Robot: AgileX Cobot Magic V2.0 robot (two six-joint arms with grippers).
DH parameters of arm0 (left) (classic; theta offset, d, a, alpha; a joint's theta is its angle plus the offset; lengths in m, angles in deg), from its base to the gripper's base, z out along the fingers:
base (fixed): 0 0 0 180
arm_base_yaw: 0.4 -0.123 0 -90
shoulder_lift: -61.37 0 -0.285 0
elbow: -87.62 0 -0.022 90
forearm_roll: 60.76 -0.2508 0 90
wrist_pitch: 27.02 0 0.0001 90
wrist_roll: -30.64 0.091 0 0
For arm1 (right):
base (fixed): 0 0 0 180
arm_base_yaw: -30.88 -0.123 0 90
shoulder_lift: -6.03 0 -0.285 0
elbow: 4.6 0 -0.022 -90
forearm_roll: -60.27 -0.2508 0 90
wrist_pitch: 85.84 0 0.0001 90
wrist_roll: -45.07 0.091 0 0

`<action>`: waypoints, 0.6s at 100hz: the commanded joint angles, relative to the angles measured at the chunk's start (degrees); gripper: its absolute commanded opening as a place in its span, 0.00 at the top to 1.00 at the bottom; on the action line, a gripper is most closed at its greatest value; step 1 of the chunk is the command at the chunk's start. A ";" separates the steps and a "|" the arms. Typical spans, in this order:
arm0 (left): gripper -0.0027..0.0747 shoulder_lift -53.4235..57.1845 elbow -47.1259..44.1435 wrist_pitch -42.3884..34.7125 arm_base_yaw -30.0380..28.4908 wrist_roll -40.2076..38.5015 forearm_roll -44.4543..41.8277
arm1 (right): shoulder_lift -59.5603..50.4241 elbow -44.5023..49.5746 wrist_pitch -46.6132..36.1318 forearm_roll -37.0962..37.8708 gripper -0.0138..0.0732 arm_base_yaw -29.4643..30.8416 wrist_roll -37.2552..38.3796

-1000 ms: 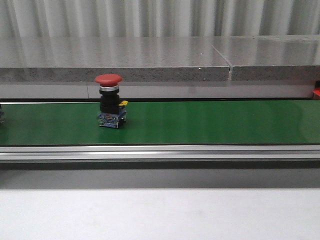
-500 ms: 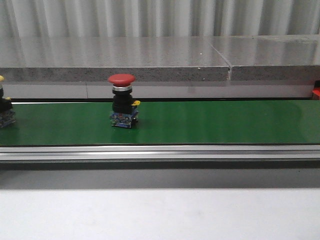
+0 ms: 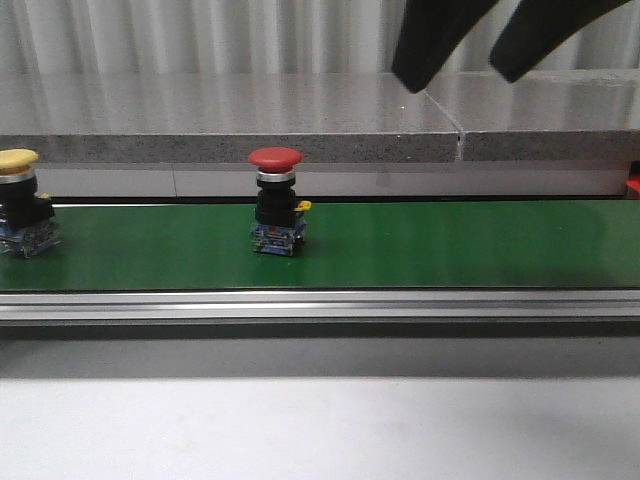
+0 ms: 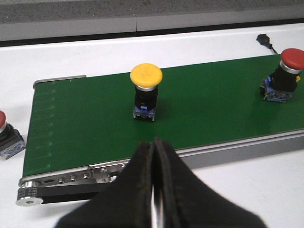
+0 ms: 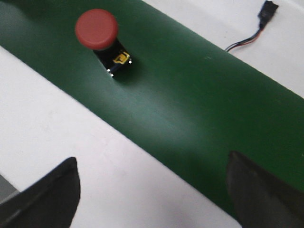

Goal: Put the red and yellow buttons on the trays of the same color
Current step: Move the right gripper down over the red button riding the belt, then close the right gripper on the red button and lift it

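Upright, red button, mushroom-capped

Conveyor belt: solid dark green, plain, framed by a silver-grey metal rail.

Red button: red mushroom cap, silver collar, black body, blue base with a small yellow tab.

Yellow button: yellow cap, black body, blue base.

A second red button, seen in the left wrist view, lies off the belt: red cap, black body, blue base.

Worktop: white.

Rear ledge: speckled grey.

Backdrop: pale grey with vertical ribs.

Right tool and left tool: black fingers.
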 commanded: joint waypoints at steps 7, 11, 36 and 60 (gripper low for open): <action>0.99 -0.03 1.45 -3.72 0.52 -0.12 0.55 | 5.93 -8.42 2.15 -0.89 0.12 -1.25 -5.10; 0.99 -0.03 1.45 -3.72 0.52 -0.12 0.55 | 7.61 -10.35 3.54 -1.86 0.12 -1.25 -6.50; 0.99 -0.03 1.45 -3.72 0.52 -0.12 0.55 | 18.37 -19.69 10.05 -7.85 0.12 -1.25 -16.47; 0.99 -0.03 1.45 -3.72 0.52 -0.12 0.55 | 23.99 -23.39 5.33 -7.73 0.12 -1.25 -16.81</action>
